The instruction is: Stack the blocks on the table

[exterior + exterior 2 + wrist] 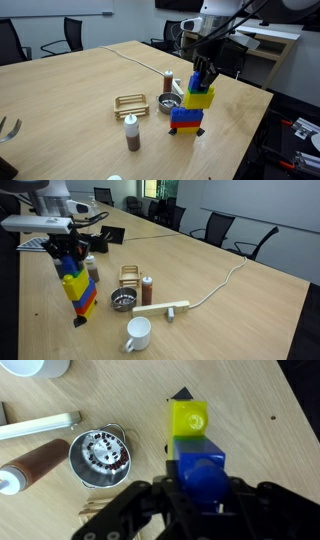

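Observation:
A stack of toy blocks (190,112) stands on the wooden table (80,80) near its edge, red and blue at the bottom and yellow (198,98) above. It shows in both exterior views (77,288). My gripper (203,76) comes down from above and is shut on the top blue block (204,86), which sits on a green one. In the wrist view the blue block (200,468) lies between my black fingers (203,500), with the yellow block (188,417) showing beyond it.
A metal cup (168,103) sits beside the stack. Nearby are a brown bottle with a white cap (131,133), a wooden rack (131,103), a second small bottle (167,80), a white mug (137,334) and a cream power strip with a cable (162,309). Office chairs ring the table.

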You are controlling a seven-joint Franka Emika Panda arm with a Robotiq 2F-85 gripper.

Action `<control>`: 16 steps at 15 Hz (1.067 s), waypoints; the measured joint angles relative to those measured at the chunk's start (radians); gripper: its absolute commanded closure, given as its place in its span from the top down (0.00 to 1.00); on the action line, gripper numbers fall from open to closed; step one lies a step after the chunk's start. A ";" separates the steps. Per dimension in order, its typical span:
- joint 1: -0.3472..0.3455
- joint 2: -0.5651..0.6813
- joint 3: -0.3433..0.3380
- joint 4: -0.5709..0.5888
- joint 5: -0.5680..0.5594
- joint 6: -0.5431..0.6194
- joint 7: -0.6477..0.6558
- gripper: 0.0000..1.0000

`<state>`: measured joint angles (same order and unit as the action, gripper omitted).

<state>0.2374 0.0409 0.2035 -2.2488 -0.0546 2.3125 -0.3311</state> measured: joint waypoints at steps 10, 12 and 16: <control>0.001 0.038 0.004 0.044 0.000 0.003 0.037 0.11; 0.001 0.040 0.007 0.047 0.002 0.002 0.037 0.11; 0.004 0.050 0.021 0.047 0.003 0.002 0.037 0.11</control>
<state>0.2417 0.0910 0.2247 -2.2016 -0.0514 2.3147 -0.2943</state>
